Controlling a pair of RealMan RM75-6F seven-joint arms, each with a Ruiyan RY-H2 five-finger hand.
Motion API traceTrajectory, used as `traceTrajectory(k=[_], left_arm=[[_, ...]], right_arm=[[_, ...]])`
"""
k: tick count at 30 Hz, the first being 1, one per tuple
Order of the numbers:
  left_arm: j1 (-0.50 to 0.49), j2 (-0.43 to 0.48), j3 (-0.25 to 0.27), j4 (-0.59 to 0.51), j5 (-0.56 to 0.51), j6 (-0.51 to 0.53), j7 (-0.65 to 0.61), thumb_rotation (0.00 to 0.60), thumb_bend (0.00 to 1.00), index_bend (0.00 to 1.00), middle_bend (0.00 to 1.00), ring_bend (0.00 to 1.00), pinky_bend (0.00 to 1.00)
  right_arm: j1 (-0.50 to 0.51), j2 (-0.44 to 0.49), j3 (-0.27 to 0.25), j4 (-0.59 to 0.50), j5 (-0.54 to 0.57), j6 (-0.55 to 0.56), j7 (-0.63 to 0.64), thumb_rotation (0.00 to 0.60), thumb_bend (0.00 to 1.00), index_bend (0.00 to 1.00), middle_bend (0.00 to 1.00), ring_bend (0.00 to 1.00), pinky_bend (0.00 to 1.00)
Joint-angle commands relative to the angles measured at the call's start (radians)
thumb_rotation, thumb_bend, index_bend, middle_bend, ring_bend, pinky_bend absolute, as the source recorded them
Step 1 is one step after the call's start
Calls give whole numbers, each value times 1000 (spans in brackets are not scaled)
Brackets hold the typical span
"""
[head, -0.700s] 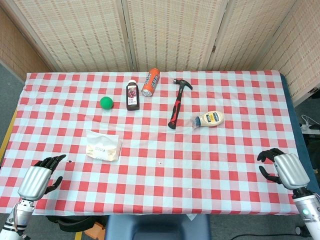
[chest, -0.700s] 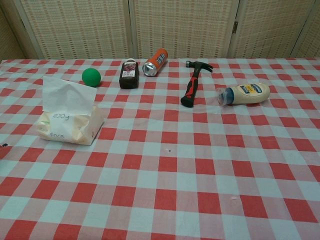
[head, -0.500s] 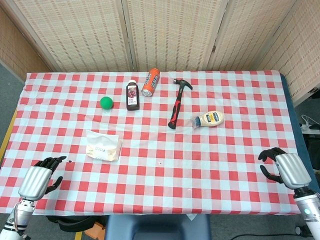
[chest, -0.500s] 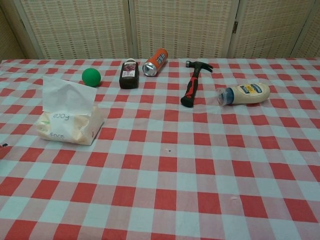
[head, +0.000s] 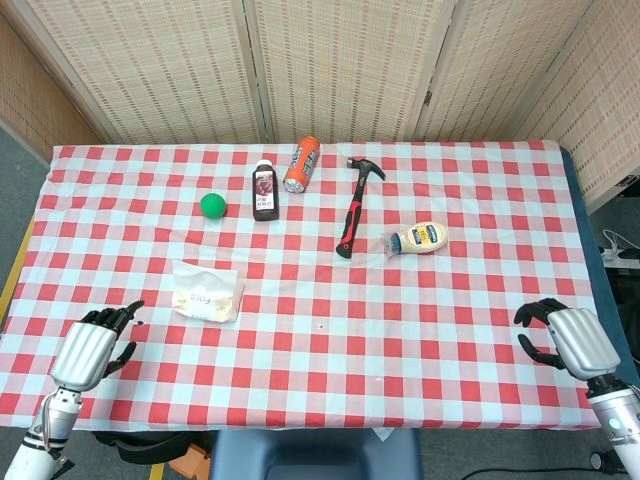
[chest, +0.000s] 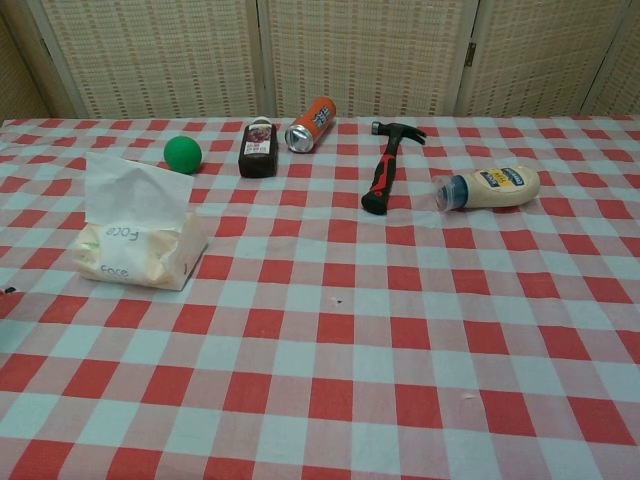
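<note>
My left hand (head: 88, 350) hovers over the front left corner of the red-checked table (head: 420, 330), fingers apart and holding nothing. The nearest thing to it is a white tissue pack (head: 207, 292) (chest: 135, 240). My right hand (head: 572, 340) sits at the front right edge, fingers loosely curved and empty, far from any object. Neither hand shows in the chest view. Farther back lie a green ball (head: 212, 205) (chest: 182, 152), a dark bottle (head: 264, 191) (chest: 258, 147), an orange can (head: 301, 164) (chest: 309, 124), a hammer (head: 354, 211) (chest: 386, 168) and a mayonnaise bottle (head: 420, 238) (chest: 490, 187).
Woven folding screens (head: 340, 60) stand behind the table. A dark chair back (head: 315, 455) sits at the front edge between my arms. Cables lie on the floor at the right (head: 615, 250).
My left hand has shifted a little right and forward toward the tissue pack. The right hand has barely moved. The objects lie as before.
</note>
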Motion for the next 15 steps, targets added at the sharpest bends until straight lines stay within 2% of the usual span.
traceTrajectory(k=[1, 3, 4, 9, 15], left_arm=[[-59, -36, -43, 34, 10, -22, -2, 600, 369, 167, 571, 661, 789], [-99, -53, -61, 46, 8, -58, -28, 600, 369, 166, 680, 777, 926], [-116, -60, -66, 51, 3, -77, -34, 600, 369, 166, 720, 801, 944], [-205, -103, -85, 84, -22, -196, -38, 600, 371, 166, 800, 825, 964], [-281, -161, -102, 133, -80, -318, -13, 600, 373, 148, 814, 826, 965]], right_arm=[[1, 0, 0, 1, 1, -2, 1, 600, 304, 475, 495, 357, 674], [2, 2, 0, 0, 3, -6, 2, 600, 304, 475, 495, 357, 674], [3, 3, 0, -1, 4, -7, 2, 600, 304, 475, 495, 357, 674], [1, 5, -1, -4, 3, -5, 2, 600, 304, 476, 495, 358, 674], [5, 6, -1, -3, 9, -16, -1, 600, 304, 479, 495, 359, 674]])
